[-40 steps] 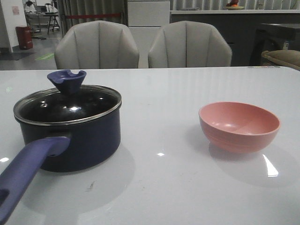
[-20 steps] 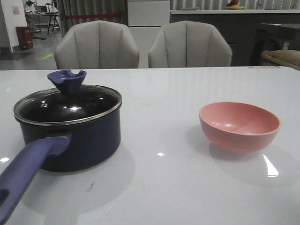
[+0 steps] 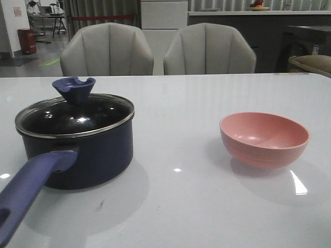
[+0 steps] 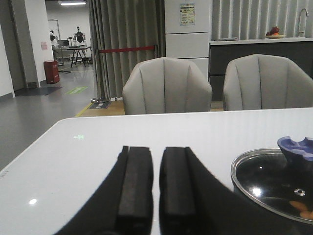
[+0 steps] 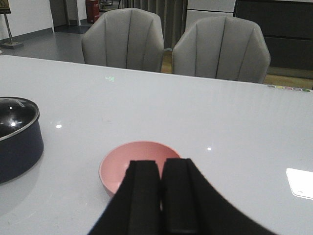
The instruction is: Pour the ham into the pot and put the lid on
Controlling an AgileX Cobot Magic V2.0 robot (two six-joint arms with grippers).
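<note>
Table [image 3: 207,98]: white, glossy
Pot [image 3: 88,155]: lid [image 3: 72,116] on, ham [image 4: 301,209] inside
Bowl [image 3: 264,139]: upright
Left gripper [image 4: 156,183]: narrow gap, holding nothing
Right gripper [image 5: 160,193]: closed, holding nothing

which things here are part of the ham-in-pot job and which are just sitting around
Part of the job:
pot
glass lid, on the pot
ham, orange bits visible under the lid
pink bowl, empty

Just around:
two grey chairs
</note>
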